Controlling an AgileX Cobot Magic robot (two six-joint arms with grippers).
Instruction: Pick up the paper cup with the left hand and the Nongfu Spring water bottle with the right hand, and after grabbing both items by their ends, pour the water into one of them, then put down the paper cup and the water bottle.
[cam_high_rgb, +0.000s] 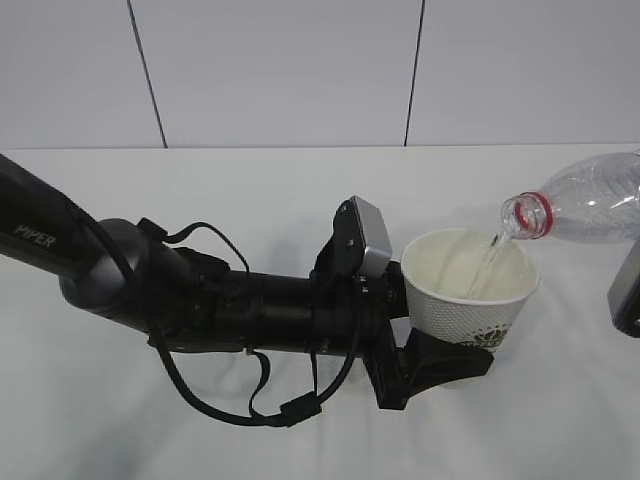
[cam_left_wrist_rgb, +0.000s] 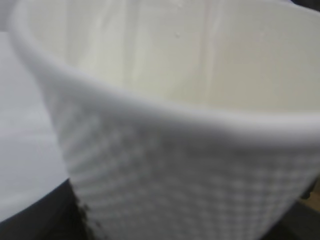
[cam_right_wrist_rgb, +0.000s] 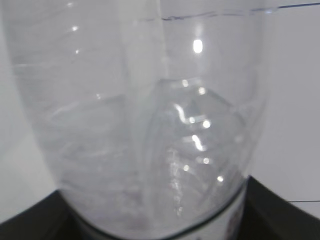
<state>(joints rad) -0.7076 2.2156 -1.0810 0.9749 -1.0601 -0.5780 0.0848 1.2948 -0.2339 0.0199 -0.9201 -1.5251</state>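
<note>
The cup (cam_high_rgb: 468, 289) sits upright in the left gripper (cam_high_rgb: 450, 360), whose jaws hug its lower part, above the table (cam_high_rgb: 300, 200). Water (cam_high_rgb: 488, 262) runs into the cup from the bottle (cam_high_rgb: 580, 205), tipped just above the cup's right rim. The right gripper (cam_high_rgb: 625, 290) holds the bottle's far end.

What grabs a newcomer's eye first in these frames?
The thin stream of water running from the tilted Nongfu Spring water bottle at upper right into the paper cup just below its mouth. Next, the big black left arm lying across the white table, its jaws clamped on the cup's lower part, holding it off the table.
</note>
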